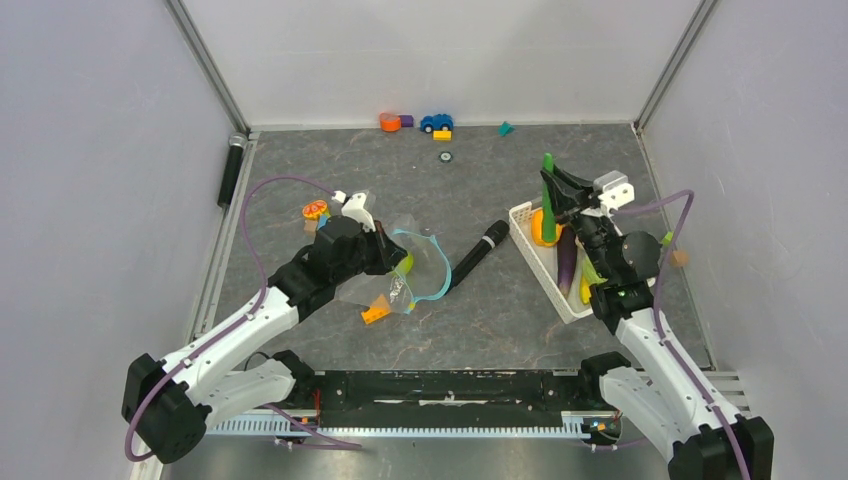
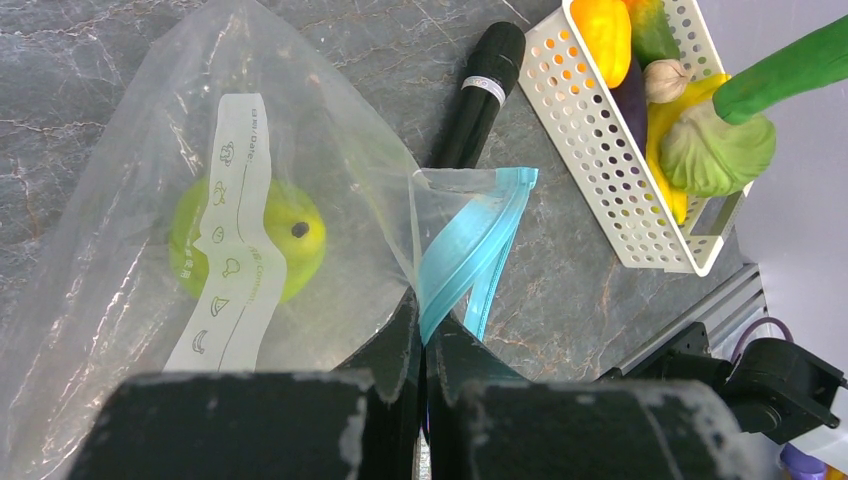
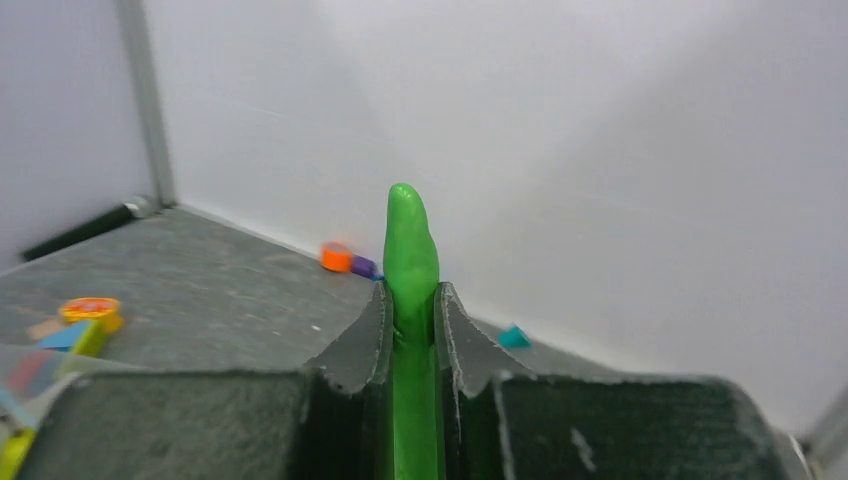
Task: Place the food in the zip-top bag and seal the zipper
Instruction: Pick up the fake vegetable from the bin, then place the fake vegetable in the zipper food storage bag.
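Observation:
My left gripper (image 2: 425, 315) is shut on the teal zipper (image 2: 480, 230) of the clear zip-top bag (image 2: 130, 150) and holds that edge up. A green-yellow toy fruit (image 2: 300, 235) lies inside the bag, behind the pale label (image 2: 240, 250). In the top view the left gripper (image 1: 392, 258) sits left of centre with the zipper (image 1: 432, 265) looped beside it. My right gripper (image 3: 411, 300) is shut on the long green pod (image 3: 410, 245). In the top view the right gripper (image 1: 553, 190) holds the pod (image 1: 547, 165) upright above the white basket (image 1: 522, 215).
The basket (image 2: 590, 130) holds orange (image 1: 545, 228), purple (image 1: 567, 262) and yellow (image 1: 590, 270) food. A black cylinder (image 1: 478, 253) lies between bag and basket. An orange wedge (image 1: 376, 313) lies by the bag. Toy blocks (image 1: 396, 121) and a car (image 1: 436, 122) stand at the back wall.

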Action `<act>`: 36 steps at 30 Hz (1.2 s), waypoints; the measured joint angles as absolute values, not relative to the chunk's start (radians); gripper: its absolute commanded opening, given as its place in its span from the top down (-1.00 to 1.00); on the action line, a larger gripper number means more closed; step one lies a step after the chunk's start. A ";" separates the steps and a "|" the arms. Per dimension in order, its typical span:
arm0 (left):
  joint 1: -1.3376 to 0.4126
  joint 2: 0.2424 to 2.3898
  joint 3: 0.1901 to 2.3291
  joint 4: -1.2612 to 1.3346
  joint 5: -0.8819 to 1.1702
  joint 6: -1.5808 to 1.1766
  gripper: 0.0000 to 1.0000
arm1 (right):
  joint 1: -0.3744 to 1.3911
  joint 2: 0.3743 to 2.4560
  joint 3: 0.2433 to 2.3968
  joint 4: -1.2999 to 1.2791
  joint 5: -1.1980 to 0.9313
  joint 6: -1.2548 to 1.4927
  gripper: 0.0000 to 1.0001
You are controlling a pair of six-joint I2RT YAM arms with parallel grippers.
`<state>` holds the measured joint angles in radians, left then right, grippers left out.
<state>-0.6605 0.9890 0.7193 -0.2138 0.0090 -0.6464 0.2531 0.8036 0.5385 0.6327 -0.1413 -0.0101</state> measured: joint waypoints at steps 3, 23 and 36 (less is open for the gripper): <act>-0.661 0.989 0.719 -0.215 0.007 -0.646 0.96 | 0.253 0.821 0.539 0.717 -0.285 0.033 1.00; -0.661 1.023 0.789 -0.302 0.008 -0.673 0.96 | 0.670 1.132 0.641 1.167 -0.782 0.195 1.00; -0.661 0.954 0.807 -0.327 0.141 -0.712 0.96 | 0.725 1.350 0.643 1.448 -0.853 0.370 1.00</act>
